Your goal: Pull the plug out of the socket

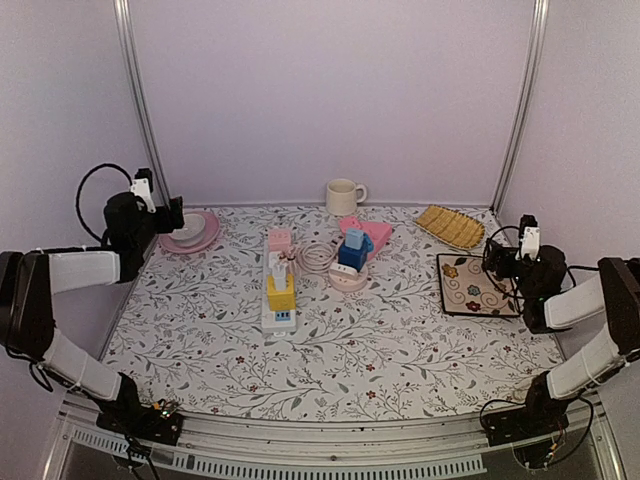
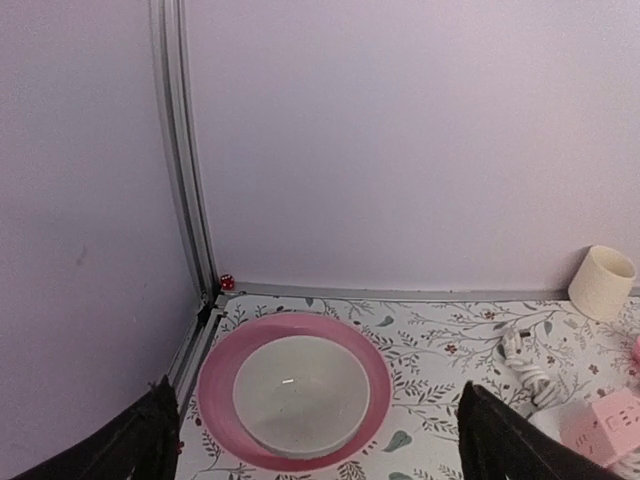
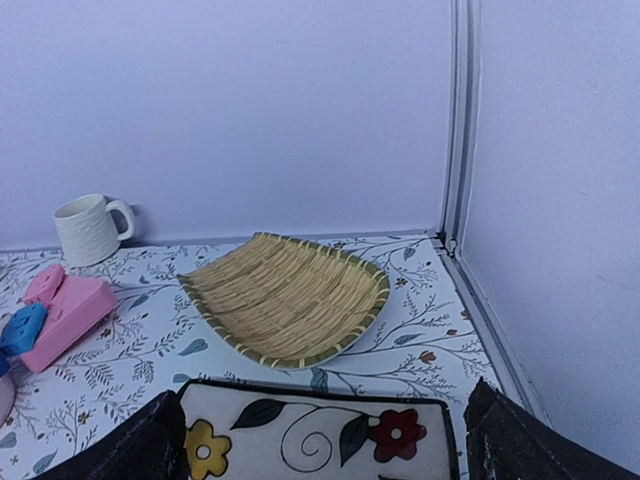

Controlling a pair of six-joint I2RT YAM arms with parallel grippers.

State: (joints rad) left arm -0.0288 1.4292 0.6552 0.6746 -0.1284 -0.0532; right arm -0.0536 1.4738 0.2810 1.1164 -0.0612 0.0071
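Top external — yellow plug (image 1: 281, 292) in white socket strip (image 1: 279, 320) — left jaws, right jaws both apart.

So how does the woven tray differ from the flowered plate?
The woven tray is straw-yellow with a green rim; the flowered plate is white with a black rim and painted flowers. The tray lies nearer the back wall than the plate. The plate is squarish, the tray scoop-shaped; both are empty.

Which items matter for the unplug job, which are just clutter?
Job: long white power strip, yellow block plug on it, pink block at its far end.
Clutter: cream ribbed mug, woven bamboo tray, floral square plate, white bowl on pink plate.
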